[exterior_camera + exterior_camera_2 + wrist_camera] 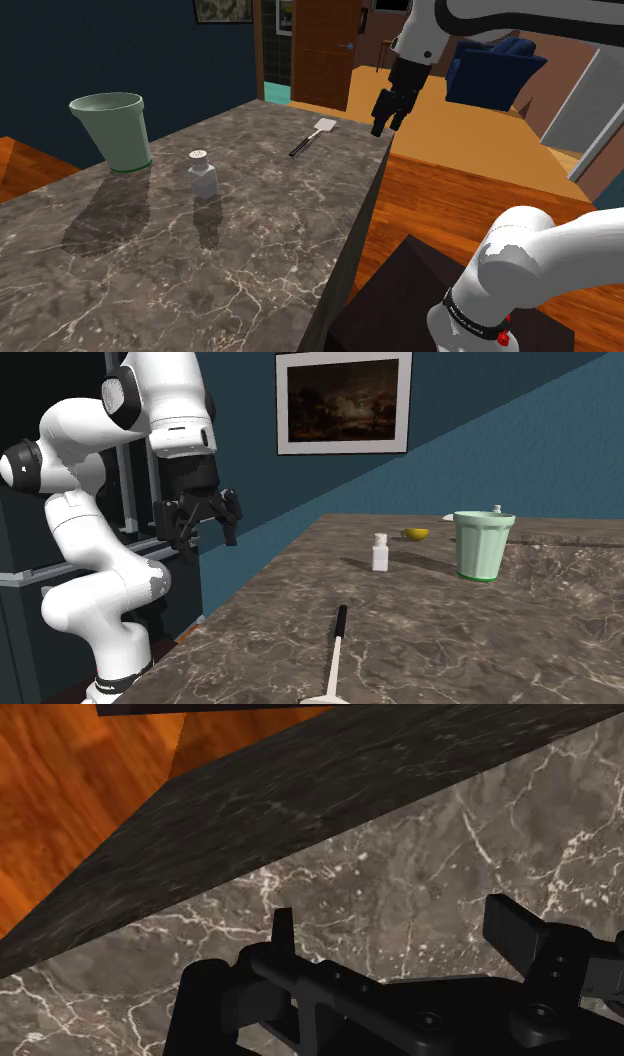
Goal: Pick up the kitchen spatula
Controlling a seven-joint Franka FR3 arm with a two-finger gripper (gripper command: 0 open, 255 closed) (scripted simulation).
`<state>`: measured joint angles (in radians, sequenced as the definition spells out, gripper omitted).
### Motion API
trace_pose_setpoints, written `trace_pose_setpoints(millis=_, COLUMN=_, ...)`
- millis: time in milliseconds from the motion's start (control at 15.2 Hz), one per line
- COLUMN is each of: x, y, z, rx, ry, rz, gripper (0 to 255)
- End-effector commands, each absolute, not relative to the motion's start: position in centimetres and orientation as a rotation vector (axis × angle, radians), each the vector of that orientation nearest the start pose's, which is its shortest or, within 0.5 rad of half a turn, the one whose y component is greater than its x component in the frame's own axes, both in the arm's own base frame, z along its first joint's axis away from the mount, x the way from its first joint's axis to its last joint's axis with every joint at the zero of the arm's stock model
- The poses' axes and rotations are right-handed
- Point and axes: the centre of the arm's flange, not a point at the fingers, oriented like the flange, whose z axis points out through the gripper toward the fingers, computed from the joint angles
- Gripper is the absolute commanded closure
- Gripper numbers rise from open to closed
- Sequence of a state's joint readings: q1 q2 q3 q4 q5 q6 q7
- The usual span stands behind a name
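The spatula (314, 136) lies flat at the far end of the dark marble counter (250, 230), with a white head and a black handle. In the second exterior view the spatula (337, 647) lies near the front, its black grip pointing away from the camera. My black gripper (388, 127) hangs open and empty above the counter's side edge, to the shoulder view's right of the spatula and well off the surface. From the second exterior view the gripper (207, 534) sits left of the counter (450, 632). In the wrist view the fingers (283, 929) stand apart over marble (420, 874).
A pale green cup (112, 130) and a small white shaker (203, 176) stand farther along the counter. A yellow object (416, 534) lies behind the shaker (380, 552) near the cup (483, 545). Orange wood floor (70, 794) lies beyond the counter's edge.
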<state>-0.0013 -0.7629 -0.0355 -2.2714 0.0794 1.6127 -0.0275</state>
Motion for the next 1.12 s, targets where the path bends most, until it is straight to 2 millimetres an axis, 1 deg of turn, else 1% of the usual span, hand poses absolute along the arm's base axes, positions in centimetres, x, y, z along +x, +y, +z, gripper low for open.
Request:
trace_pose_setpoints(millis=0, x=31.8, y=-0.8, z=62.8, rx=-3.036, ry=0.0, rz=-0.162, gripper=0)
trace_pose_setpoints(millis=264, x=36.8, y=1.8, z=62.3, rx=-3.025, ry=0.38, rz=-0.116, gripper=0)
trace_pose_setpoints(millis=528, x=42.3, y=3.1, z=61.5, rx=-2.966, ry=0.757, rz=-0.067, gripper=0)
trace_pose_setpoints(millis=792, x=47.9, y=3.0, z=60.6, rx=-2.862, ry=1.125, rz=-0.017, gripper=0)
trace_pose_setpoints(millis=1056, x=53.2, y=1.6, z=59.4, rx=-2.712, ry=1.478, rz=0.034, gripper=0)
